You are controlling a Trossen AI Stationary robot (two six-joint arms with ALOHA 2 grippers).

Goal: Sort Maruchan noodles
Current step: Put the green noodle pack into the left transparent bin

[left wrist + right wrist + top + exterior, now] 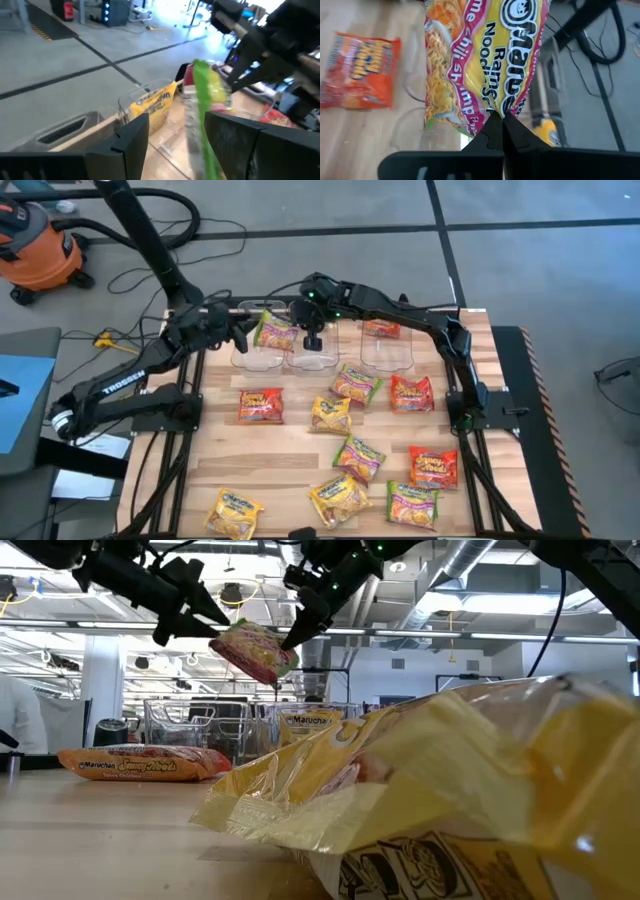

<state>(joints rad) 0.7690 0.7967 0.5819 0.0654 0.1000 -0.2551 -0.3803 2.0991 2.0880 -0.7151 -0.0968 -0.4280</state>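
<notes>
A green-and-pink Maruchan packet (275, 332) hangs in the air over the clear bins at the table's far edge. My right gripper (502, 126) is shut on it, coming from the right (304, 330). My left gripper (175, 125) is open beside the packet's left end (243, 335); in its wrist view the packet (202, 100) stands edge-on between the fingers. Several other packets lie flat on the table, such as a red-orange one (261, 405), a yellow one (331, 413) and a green one (358, 457). My right gripper pinches the packet's crimped edge (495, 107) between its two shut fingers, only at their free ends. The packet is lifted clear, tilted, its printed face toward the wrist camera (255, 650). My left gripper: whether a finger (235, 140) touches the packet cannot be told.
Three clear bins (315, 358) stand in a row at the far edge; one holds a yellow packet (150, 105), the right one a red packet (380, 328). A yellow packet (450, 790) lies close before the low camera. An orange shop vacuum (40, 250) stands off the table.
</notes>
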